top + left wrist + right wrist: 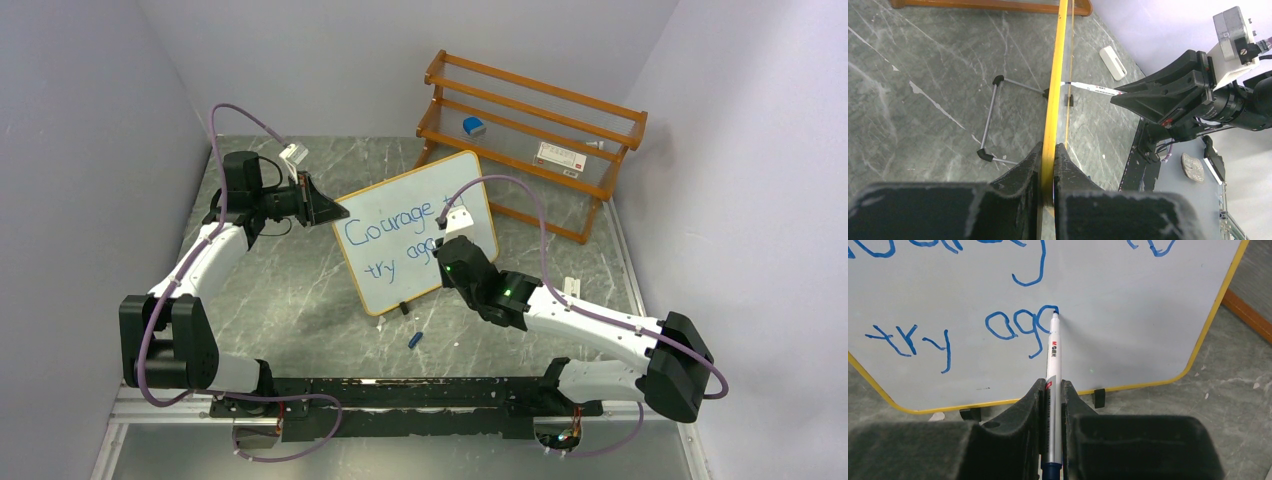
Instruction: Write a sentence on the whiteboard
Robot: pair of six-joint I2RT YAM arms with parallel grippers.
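Observation:
The whiteboard (400, 250) stands tilted on the table, propped on a wire stand (990, 120). My left gripper (318, 205) is shut on its left edge; the yellow frame (1054, 90) runs between the fingers in the left wrist view. The sentence (385, 235) in blue reads "Courage t" over "try ag", partly hidden by my right arm. In the right wrist view it (1013, 325) shows "try ag" and a started letter. My right gripper (1051, 390) is shut on a white marker (1053, 355), tip touching the board at that letter. The marker also shows in the left wrist view (1093, 88).
A wooden rack (530, 130) stands behind the board, holding a blue eraser (474, 126) and a white box (557, 156). A blue marker cap (414, 340) lies on the table in front of the board. A small white block (571, 287) lies by the right arm.

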